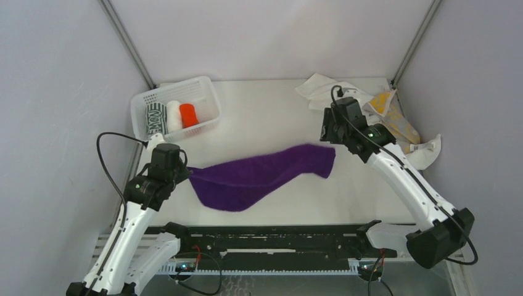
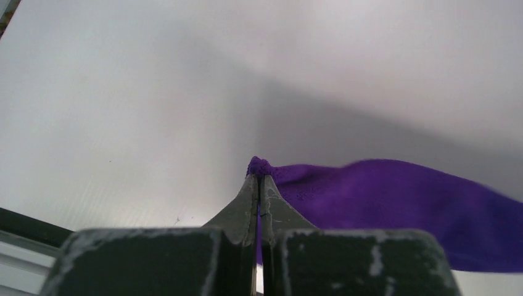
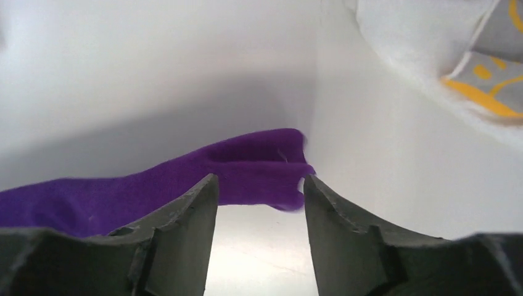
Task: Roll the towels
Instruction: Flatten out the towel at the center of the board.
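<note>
**Little readable text anywhere**

Little legible on show: large letters on the black-and-white rolled towel, but no brands or numbers in any view. The yellow marks on the patterned towel [image 3: 487,80] are curved strokes, too blurred to read as letters.

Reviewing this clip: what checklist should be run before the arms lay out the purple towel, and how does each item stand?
1. Left gripper shut on purple cloth towel's corner: ok.
2. Right gripper holding its other end: not ok, jaws open.
3. Towel spread flat: not ok, bunched lengthwise.
4. White plastic mesh basket holding rolled towels only: ok.
5. Loose white and yellow-patterned towel pile apart from purple towel: ok.
</note>
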`<state>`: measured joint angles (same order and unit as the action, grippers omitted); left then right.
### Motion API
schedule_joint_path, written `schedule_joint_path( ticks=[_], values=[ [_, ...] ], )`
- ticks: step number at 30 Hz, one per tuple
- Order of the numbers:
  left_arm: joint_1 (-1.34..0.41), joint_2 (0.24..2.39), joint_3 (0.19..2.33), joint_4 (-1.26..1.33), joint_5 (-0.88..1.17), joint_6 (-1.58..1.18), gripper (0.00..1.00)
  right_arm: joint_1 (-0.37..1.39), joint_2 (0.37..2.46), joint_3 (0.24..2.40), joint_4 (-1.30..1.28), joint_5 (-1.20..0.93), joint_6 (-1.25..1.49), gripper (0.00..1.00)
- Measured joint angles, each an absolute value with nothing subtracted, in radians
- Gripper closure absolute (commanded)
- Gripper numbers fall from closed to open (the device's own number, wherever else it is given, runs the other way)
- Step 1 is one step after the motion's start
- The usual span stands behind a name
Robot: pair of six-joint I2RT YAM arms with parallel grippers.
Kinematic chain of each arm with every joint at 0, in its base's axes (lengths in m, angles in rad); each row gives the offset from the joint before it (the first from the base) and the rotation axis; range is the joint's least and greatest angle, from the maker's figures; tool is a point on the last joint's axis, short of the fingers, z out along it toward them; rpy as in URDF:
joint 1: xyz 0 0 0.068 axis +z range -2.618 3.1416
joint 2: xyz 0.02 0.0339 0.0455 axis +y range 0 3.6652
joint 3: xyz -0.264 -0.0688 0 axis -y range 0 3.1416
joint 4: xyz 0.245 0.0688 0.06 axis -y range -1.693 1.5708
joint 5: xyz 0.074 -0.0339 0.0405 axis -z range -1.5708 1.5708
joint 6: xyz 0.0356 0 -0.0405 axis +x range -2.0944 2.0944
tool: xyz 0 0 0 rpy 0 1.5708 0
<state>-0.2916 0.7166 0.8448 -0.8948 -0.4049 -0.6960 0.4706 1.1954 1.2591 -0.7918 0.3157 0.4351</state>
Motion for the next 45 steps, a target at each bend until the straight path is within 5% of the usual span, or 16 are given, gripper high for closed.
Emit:
schedule_joint_path(
  ticks=[19,33,45],
  values=[
    [-0.291,0.86,0.823,-0.855,-0.382,-0.603,1.0,0.551,1.239,0.751,-0.707,0.172,0.574,0.52],
    [-0.277,0.842,0.817,-0.83,-0.386,-0.585,1.0,0.813,1.223,0.659,-0.698,0.234,0.959,0.53],
    [-0.244,0.81,0.813,-0.815,-0.369,-0.578,1.0,0.855,1.275,0.659,-0.749,0.278,1.122,0.6]
  ],
)
